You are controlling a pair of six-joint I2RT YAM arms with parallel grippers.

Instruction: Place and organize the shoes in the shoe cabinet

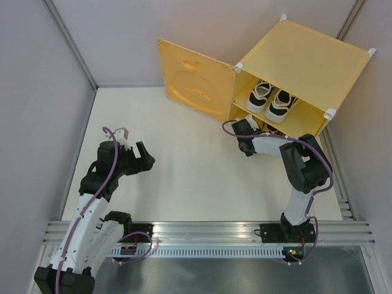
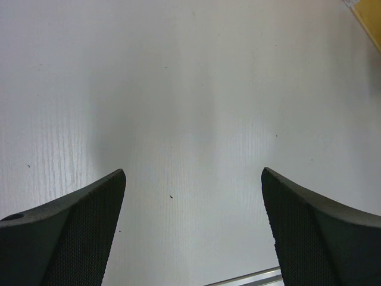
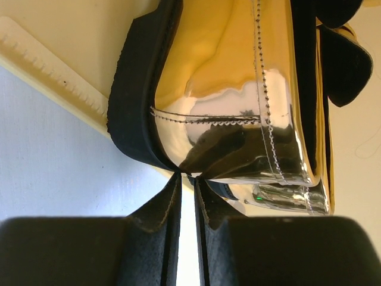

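Observation:
The yellow shoe cabinet (image 1: 306, 61) stands at the back right with its door (image 1: 193, 82) swung open to the left. The two black sneakers (image 1: 272, 101) sit side by side on its upper shelf. My right gripper (image 1: 245, 127) is at the mouth of the lower compartment. In the right wrist view a gold loafer (image 3: 226, 107) with a black sole lies just inside the cabinet's front edge (image 3: 53, 77). There my right gripper (image 3: 188, 179) is nearly closed, its tips pinched at the loafer's heel. My left gripper (image 1: 144, 156) hovers open over bare table, nothing between its fingers (image 2: 77, 226).
Grey walls close in the white table (image 1: 184, 177) on the left, back and right. An aluminium rail (image 1: 202, 233) runs along the near edge by the arm bases. A dark shape (image 3: 345, 59) lies beside the loafer in the compartment.

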